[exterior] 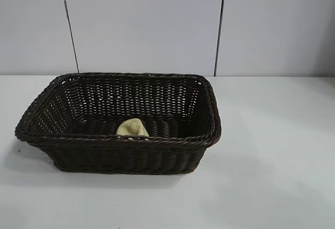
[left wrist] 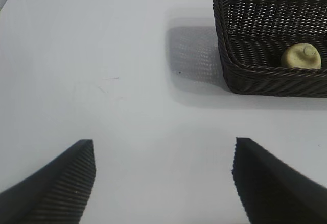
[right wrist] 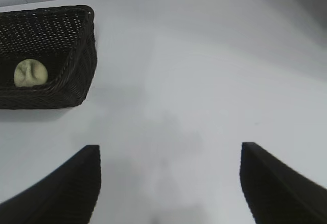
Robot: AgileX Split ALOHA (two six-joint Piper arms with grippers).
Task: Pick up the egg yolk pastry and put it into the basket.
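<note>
Item: egg yolk pastry [exterior: 133, 127], sitting inside the wicker basket [exterior: 68, 135] against its near wall, so you are looking at a delivery that appears complete. Left gripper [left wrist: 163, 180] and right gripper [right wrist: 170, 183]: both are hanging over bare bench [exterior: 277, 150], jaws spread and holding nothing, well apart from the pastry.

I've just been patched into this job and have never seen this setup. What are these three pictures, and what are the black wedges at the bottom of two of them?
One picture looks at the white table from outside. The other two come from cameras on each arm's wrist. The black wedges are the fingers of each tool: the left tool and the right tool, both open, holding nothing, above bare table. On the table stands a large dark brown woven wicker basket. Inside it, near its front wall, lies the small pale yellow round egg yolk pastry.
</note>
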